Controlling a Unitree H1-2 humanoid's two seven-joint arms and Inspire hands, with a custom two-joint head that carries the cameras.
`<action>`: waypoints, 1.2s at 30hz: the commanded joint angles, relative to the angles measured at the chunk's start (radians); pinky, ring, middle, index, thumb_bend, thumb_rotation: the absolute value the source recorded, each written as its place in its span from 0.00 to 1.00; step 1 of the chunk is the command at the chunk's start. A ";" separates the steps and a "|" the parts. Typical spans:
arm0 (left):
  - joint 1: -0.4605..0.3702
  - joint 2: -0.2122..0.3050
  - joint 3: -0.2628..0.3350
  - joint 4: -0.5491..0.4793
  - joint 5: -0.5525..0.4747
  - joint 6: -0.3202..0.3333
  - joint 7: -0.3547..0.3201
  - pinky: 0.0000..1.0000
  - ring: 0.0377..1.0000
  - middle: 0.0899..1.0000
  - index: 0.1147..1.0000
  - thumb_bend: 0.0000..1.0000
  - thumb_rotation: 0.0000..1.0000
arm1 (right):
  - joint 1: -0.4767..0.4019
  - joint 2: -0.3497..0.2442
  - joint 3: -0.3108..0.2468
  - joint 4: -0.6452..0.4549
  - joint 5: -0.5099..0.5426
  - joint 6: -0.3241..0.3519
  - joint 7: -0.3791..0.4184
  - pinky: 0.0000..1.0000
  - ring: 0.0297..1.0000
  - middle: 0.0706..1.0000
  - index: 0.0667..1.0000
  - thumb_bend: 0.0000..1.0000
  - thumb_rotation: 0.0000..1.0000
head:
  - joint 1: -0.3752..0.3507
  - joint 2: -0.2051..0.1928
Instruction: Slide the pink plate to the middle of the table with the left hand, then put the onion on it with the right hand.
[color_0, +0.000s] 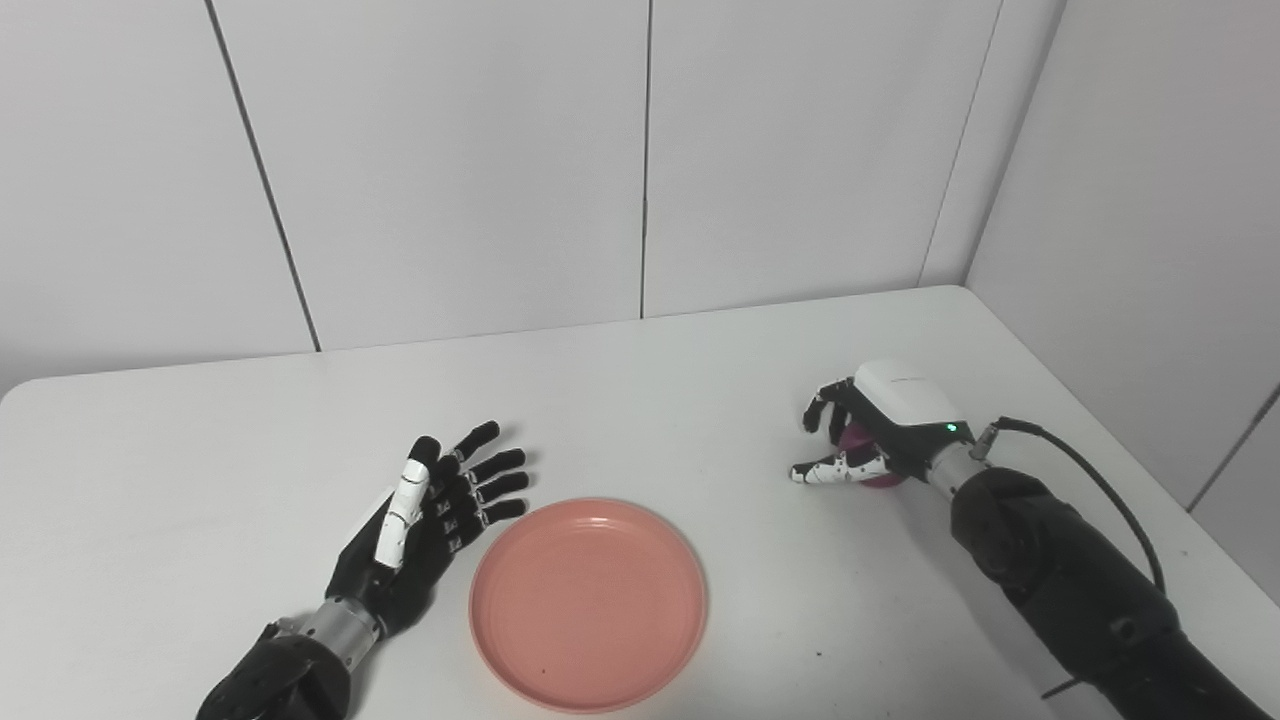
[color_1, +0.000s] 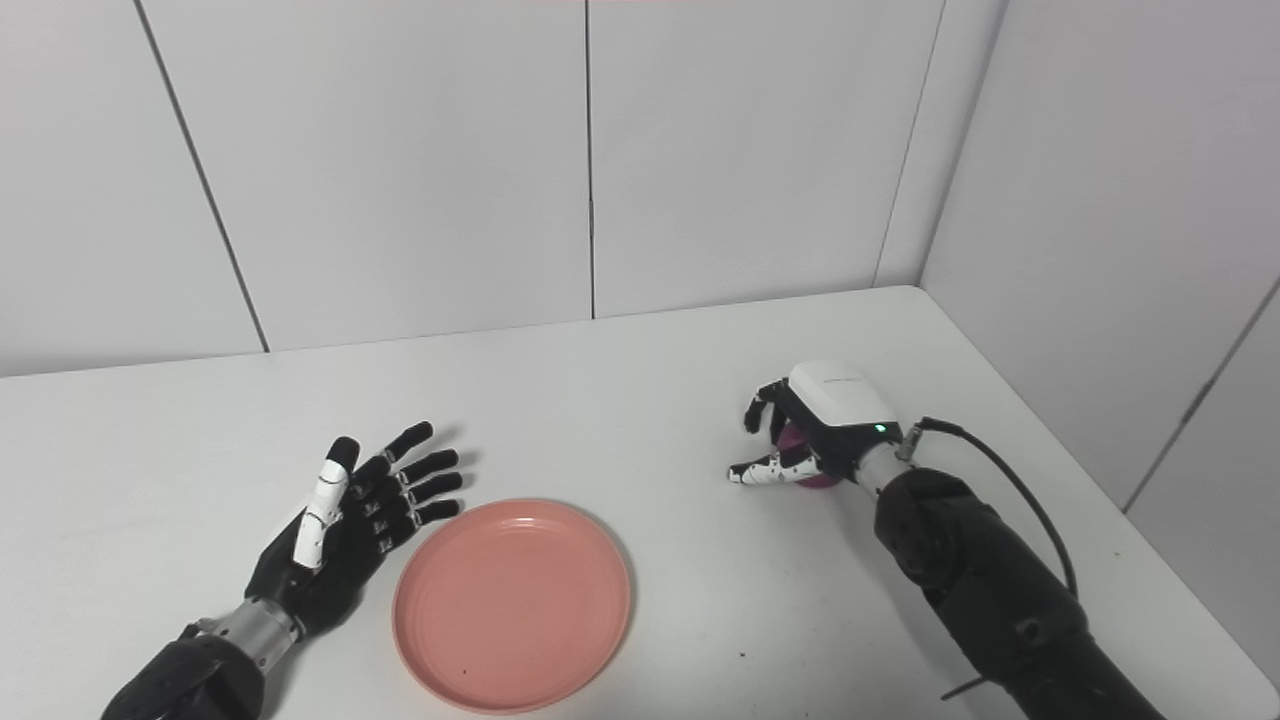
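Observation:
The pink plate (color_0: 588, 604) lies flat near the table's front edge, about midway across. My left hand (color_0: 430, 515) rests just left of the plate with its fingers spread, open and holding nothing. At the right, my right hand (color_0: 880, 430) is curled over a purple-red onion (color_0: 860, 440), of which only a small part shows under the palm. The onion sits low at the tabletop, with fingers and thumb wrapped around it.
The white table (color_0: 640, 400) has a back edge against grey wall panels and a right edge near the right arm. A black cable (color_0: 1080, 470) loops off the right wrist.

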 joint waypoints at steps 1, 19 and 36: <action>0.006 0.009 -0.005 0.008 0.006 0.034 -0.003 0.80 0.83 0.83 0.90 0.71 0.95 | -0.002 -0.005 0.004 -0.010 0.019 -0.015 0.037 0.26 0.30 0.36 0.48 0.44 0.39 | 0.001 0.000; 0.005 0.002 -0.007 0.005 0.008 0.035 -0.001 0.81 0.84 0.84 0.90 0.71 0.95 | -0.047 -0.019 -0.030 -0.141 0.064 -0.001 0.154 0.22 0.25 0.31 0.41 0.46 0.44 | 0.006 -0.003; 0.003 0.006 -0.005 0.019 0.009 0.027 -0.010 0.80 0.84 0.84 0.90 0.71 0.96 | -0.097 -0.015 -0.059 -0.300 0.092 0.010 0.234 0.15 0.18 0.24 0.37 0.46 0.41 | -0.001 -0.005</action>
